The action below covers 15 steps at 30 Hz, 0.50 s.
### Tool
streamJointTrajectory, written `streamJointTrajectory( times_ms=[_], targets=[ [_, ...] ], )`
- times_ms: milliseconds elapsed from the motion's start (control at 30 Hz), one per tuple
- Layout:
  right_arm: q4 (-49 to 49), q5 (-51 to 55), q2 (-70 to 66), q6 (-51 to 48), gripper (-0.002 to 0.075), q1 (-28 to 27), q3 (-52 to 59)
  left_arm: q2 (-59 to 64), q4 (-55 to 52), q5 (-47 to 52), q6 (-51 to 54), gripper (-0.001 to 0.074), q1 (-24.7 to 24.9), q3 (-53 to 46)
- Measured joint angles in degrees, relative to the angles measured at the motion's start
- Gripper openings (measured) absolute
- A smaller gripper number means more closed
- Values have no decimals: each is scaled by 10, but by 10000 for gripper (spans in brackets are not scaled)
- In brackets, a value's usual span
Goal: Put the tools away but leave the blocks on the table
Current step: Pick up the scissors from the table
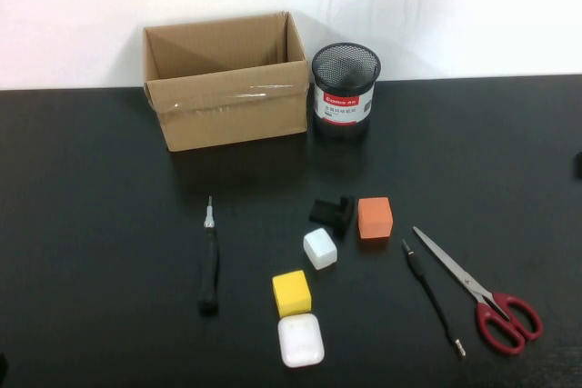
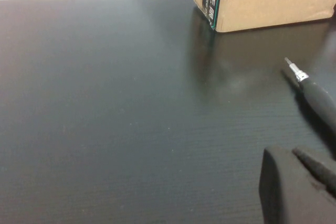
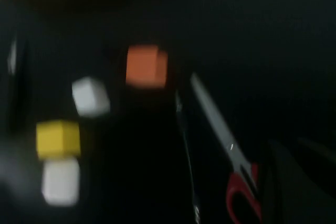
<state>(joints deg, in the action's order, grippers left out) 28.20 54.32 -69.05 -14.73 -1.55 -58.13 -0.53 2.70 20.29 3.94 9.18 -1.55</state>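
screwdriver [image 2: 317, 98] near left pincer [image 2: 299, 187]

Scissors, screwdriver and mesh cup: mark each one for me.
scissors [image 1: 479, 293], high view, on the pivot where blades meet red handles
screwdriver [image 1: 209, 274], high view, on the black handle
mesh cup [image 1: 345, 104], high view, on its label

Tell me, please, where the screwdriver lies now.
In the high view the screwdriver lies on the left part of the table, tip toward the cardboard box, left of the yellow block. Neither gripper touches it.
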Motion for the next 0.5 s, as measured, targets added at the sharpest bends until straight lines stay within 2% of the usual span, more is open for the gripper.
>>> streamJointTrajectory(
  times_ms=[100,233,300,500],
  targets=[
    [-6,2,-47,-62,69,36,0,0,0,0,0,-4,0,0],
    [-55,-5,-102,-107,263,114,0,0,0,0,0,-4,0,0],
    [-97,-10,-131,-123,335,149,-1,0,0,0,0,-4,0,0],
    [-195,-45,-226,-134,379,223,-4,0,0,0,0,-4,0,0]
  ],
)
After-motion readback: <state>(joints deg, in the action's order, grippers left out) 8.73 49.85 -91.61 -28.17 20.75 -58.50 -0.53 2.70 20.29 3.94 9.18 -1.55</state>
